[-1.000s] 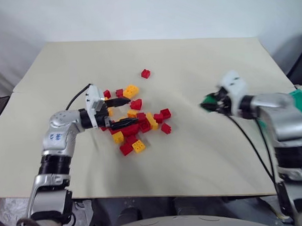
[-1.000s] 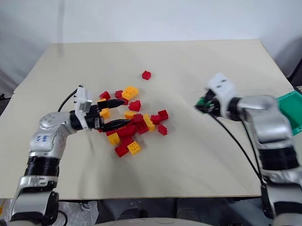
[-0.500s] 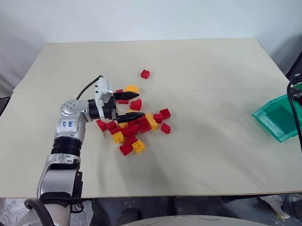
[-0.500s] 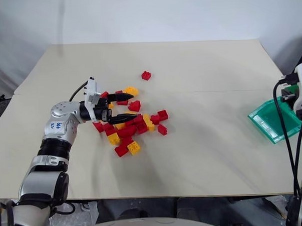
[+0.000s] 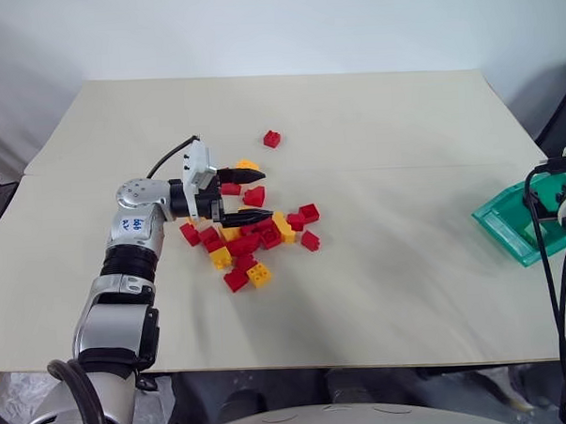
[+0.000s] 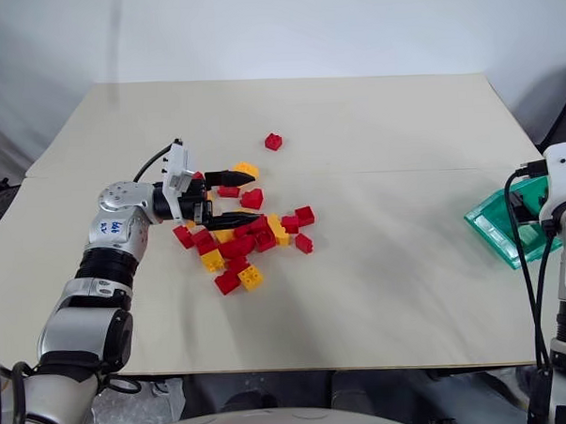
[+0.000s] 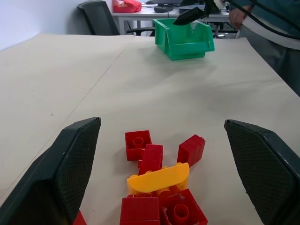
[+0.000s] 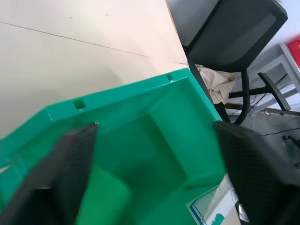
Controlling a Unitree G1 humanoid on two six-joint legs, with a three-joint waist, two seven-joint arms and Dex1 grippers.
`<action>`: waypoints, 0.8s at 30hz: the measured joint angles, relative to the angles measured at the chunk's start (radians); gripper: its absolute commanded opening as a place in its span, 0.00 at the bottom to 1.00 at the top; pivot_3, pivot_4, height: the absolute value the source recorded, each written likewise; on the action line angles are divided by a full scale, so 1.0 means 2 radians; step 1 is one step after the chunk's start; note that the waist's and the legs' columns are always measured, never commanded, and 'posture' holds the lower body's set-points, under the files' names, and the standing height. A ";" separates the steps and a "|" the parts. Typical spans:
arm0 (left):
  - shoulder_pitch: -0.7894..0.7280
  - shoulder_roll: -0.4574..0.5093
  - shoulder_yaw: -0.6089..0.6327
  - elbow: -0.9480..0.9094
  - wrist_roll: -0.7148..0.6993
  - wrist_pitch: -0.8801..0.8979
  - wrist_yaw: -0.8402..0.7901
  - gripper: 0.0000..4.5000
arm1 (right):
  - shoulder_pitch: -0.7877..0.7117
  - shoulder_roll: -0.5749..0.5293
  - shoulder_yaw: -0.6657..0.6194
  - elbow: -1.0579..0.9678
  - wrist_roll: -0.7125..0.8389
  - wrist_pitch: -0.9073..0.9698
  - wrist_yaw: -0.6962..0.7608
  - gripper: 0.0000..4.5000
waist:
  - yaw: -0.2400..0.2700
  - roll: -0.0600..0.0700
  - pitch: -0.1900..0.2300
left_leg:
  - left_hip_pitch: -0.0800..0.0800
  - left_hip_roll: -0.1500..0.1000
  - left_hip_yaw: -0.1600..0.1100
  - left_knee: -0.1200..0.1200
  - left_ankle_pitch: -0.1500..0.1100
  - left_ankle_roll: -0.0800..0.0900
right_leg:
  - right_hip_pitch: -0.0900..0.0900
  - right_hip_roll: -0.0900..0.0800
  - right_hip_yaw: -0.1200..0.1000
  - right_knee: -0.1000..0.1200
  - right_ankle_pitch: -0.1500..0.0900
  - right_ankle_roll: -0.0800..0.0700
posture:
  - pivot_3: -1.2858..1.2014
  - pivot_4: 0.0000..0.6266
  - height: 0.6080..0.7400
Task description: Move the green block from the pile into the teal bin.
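The pile [image 5: 251,234] of red and yellow bricks lies left of the table's middle. My left gripper [image 5: 262,194] hangs open and level over the pile's far side, with bricks between its fingers [image 7: 70,164] but none gripped. The teal bin [image 5: 509,223] sits at the table's right edge. My right gripper [image 8: 154,127] is over the bin, its fingers [image 8: 253,173] spread wide. A green shape that looks like the green block [image 8: 108,197] lies in the bin below them, beside one finger.
A single red brick [image 5: 272,138] lies apart, beyond the pile. A black office chair [image 8: 243,28] stands just past the table's right edge behind the bin. A person [image 7: 269,28] stands behind the bin in the left wrist view.
My right arm swung right from the table's middle to over the teal bin with the green block, and its gripper opened. My left gripper edged a little further over the pile.
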 measured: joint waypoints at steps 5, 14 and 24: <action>0.008 0.007 0.014 -0.011 -0.002 0.026 0.028 1.00 | 0.001 -0.004 -0.003 -0.045 0.042 -0.024 0.048 0.99 | -0.003 0.000 0.000 | 0.000 0.000 0.000 0.000 0.000 0.000 | 0.000 0.000 0.000 0.000 0.000 0.000 | 0.52 0.24 1.00; 0.151 0.095 0.039 -0.149 -0.010 0.130 0.077 1.00 | 0.069 0.027 0.055 -0.126 0.184 -0.200 0.284 0.99 | -0.007 0.000 0.000 | 0.001 0.003 0.000 0.000 -0.001 0.000 | 0.000 0.004 0.003 -0.001 0.000 0.000 | 0.52 0.24 1.00; 0.326 0.175 0.130 -0.263 -0.053 0.168 0.086 1.00 | 0.053 -0.002 0.143 0.032 0.176 -0.361 0.474 0.99 | -0.006 0.000 0.000 | 0.001 0.001 -0.001 0.000 -0.001 0.001 | 0.001 -0.005 -0.001 -0.002 0.000 0.000 | 0.52 0.24 1.00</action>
